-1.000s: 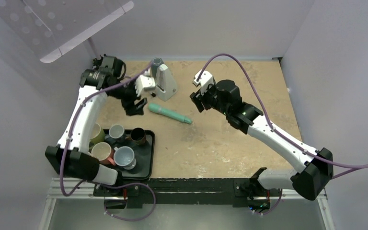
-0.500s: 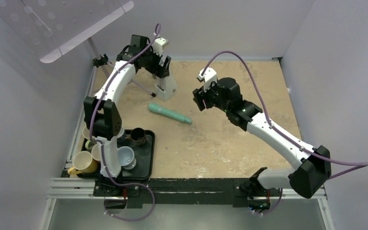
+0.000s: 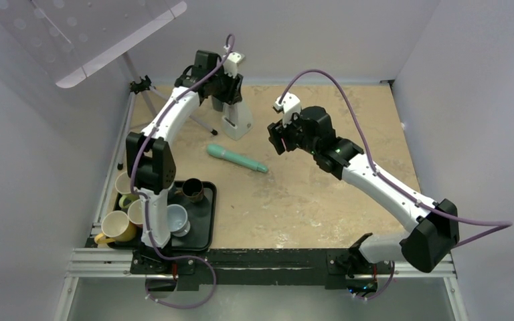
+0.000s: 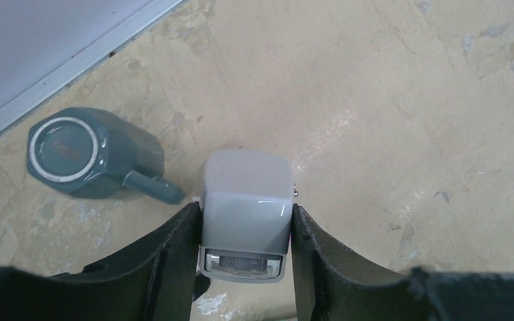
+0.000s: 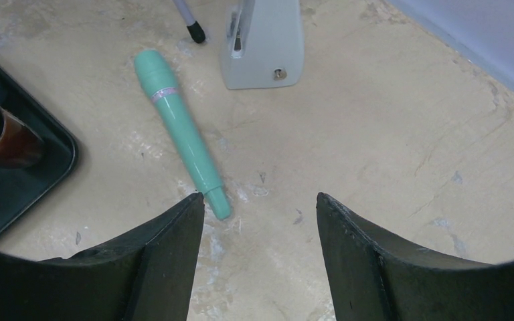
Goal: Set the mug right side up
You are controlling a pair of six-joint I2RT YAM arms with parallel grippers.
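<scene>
Left gripper (image 4: 244, 215) is pinching a grey block (image 4: 244, 180): both fingers (image 4: 174, 254) are pressing against its sides, held partway apart by it. Left arm is reaching long to the back of the table (image 3: 294, 200), close to the rear wall, with the wrist pointing down onto the block.

Mug (image 4: 73, 154) is standing upside down, base ring up, just left of the block in the wrist view. Its handle is pointing at the block, with the tip just beside the block and the left finger; cannot tell if they are touching. From above, the arm is hiding part of the mug.

Right gripper (image 5: 260, 200) is hanging with fingers spread, holding and touching nothing. Right arm is stretching diagonally toward the table centre, with the gripper facing far left. Teal wand (image 5: 181, 127) is lying flat on the table below it, between the block and a tray (image 3: 204, 227) of cups (image 3: 174, 217) at the near left.
</scene>
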